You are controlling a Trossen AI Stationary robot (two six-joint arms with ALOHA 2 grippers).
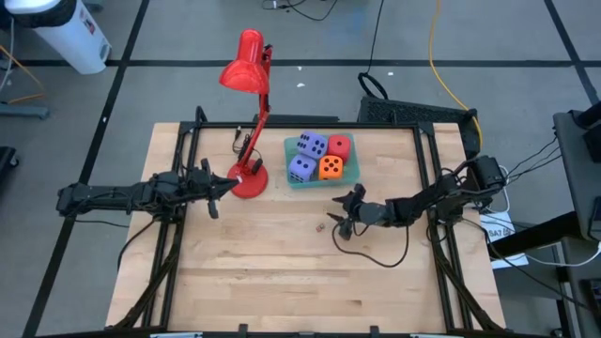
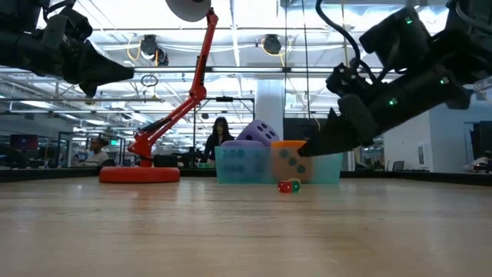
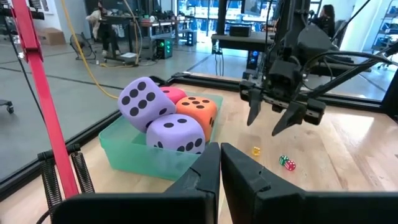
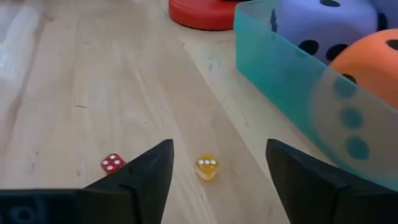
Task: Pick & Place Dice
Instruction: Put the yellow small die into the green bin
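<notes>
Four big soft dice sit packed in a teal tray (image 1: 289, 155): two purple (image 1: 313, 145) (image 1: 301, 168), one orange (image 1: 330, 168), one red (image 1: 339, 147). In the left wrist view the upper purple die (image 3: 142, 96) rests on the others. My right gripper (image 1: 337, 216) is open and hovers just in front of the tray, over three tiny dice on the wood, a yellow one (image 4: 206, 167), a red one (image 4: 112, 163) and a green one. My left gripper (image 1: 218, 192) is shut, raised beside the lamp base and pointing toward the tray.
A red desk lamp stands left of the tray, its round base (image 1: 249, 180) on the table and its arm leaning up toward the far edge. A black cable (image 1: 376, 255) loops on the wood near the right arm. Bare wood spreads toward the near edge.
</notes>
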